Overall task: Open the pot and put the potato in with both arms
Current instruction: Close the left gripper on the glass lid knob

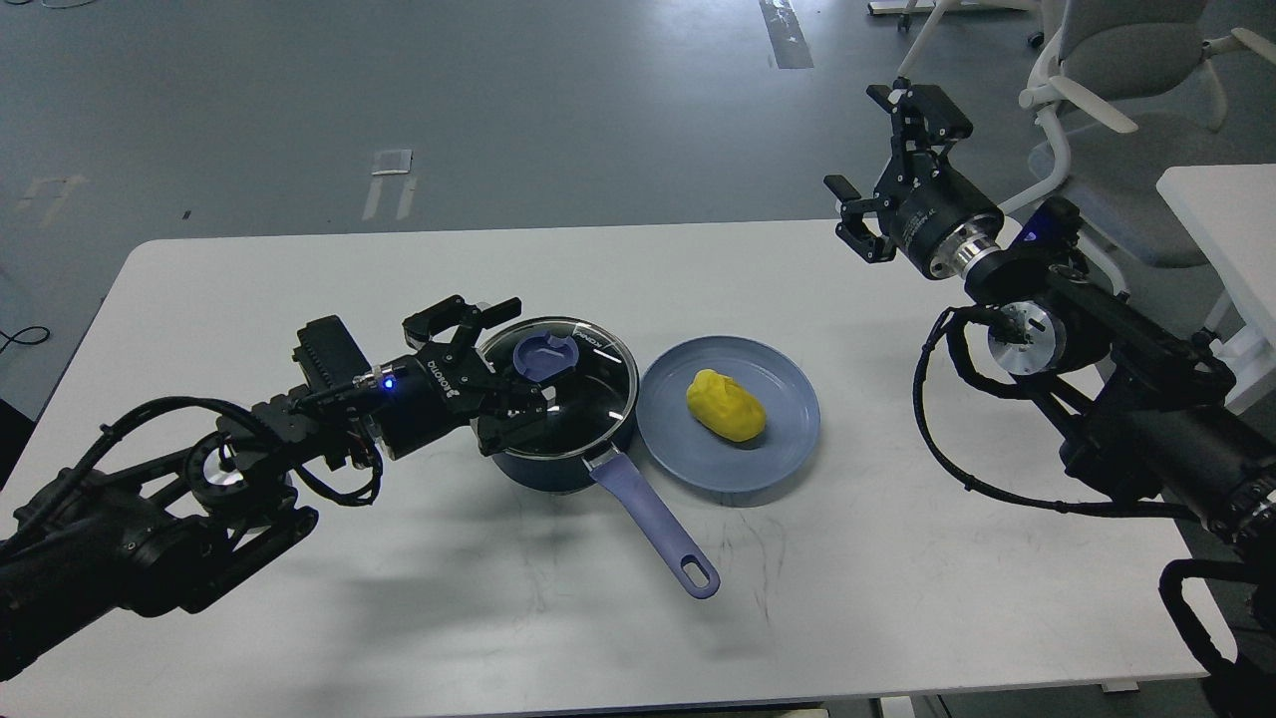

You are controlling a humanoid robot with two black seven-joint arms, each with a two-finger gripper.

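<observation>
Left arm [150,519] nearest, low over tabletop [299,299]. Left pincer [508,374] spread open around lid [563,369] knob, not clamped. Lid on pot [558,464]; potato [726,405] on plate [788,449] beside. Right pincer [882,175] open, raised, empty. Step: lid grasp. Next: close on knob, lift.

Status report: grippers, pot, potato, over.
Left gripper open at lid knob. Right gripper open, raised, empty. Lid on pot; potato on plate.

Single head view, forward and down over the white table [299,618], medium range.
</observation>
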